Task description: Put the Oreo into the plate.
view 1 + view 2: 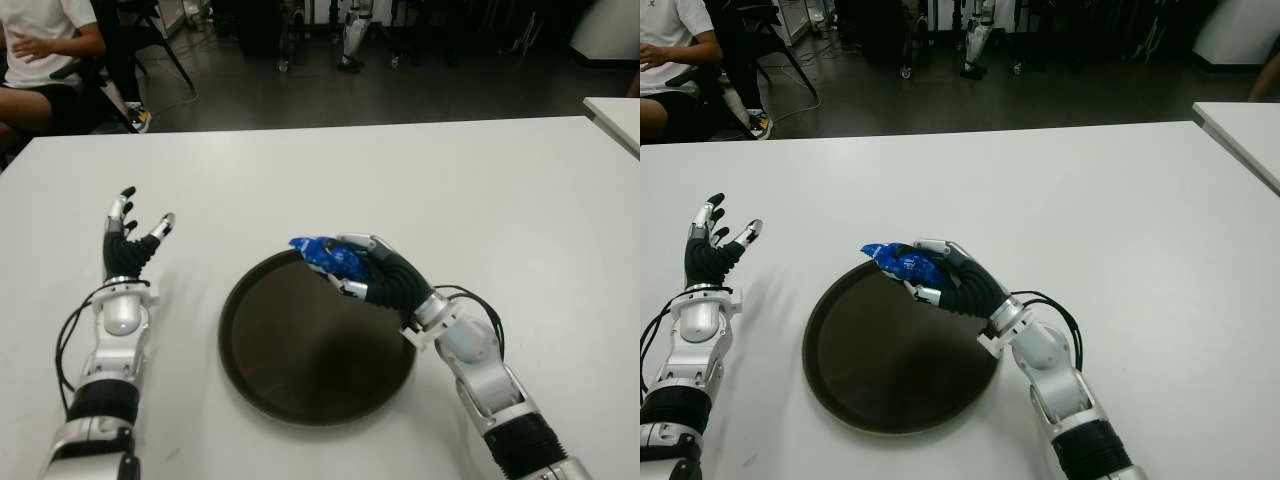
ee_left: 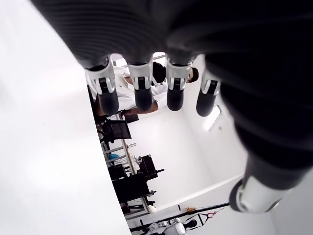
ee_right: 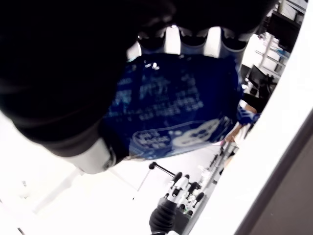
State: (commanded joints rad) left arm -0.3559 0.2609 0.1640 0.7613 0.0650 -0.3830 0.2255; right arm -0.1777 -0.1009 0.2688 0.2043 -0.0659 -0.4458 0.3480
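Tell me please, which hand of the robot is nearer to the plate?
The right hand. It holds the blue Oreo pack over the far rim of the plate. The left hand is open, apart from the plate, on its left side.

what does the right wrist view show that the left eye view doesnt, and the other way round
Only the right wrist view shows the Oreo pack from close by, with its blue wrapper's white print, pressed between the right hand's fingers and palm.

Only the left eye view shows the whole dark plate, empty, on the white table, the right hand holding the pack above the plate's far rim, and a seated person beyond the table.

Both show the Oreo pack in the right hand, the open left hand holding nothing, and the table.
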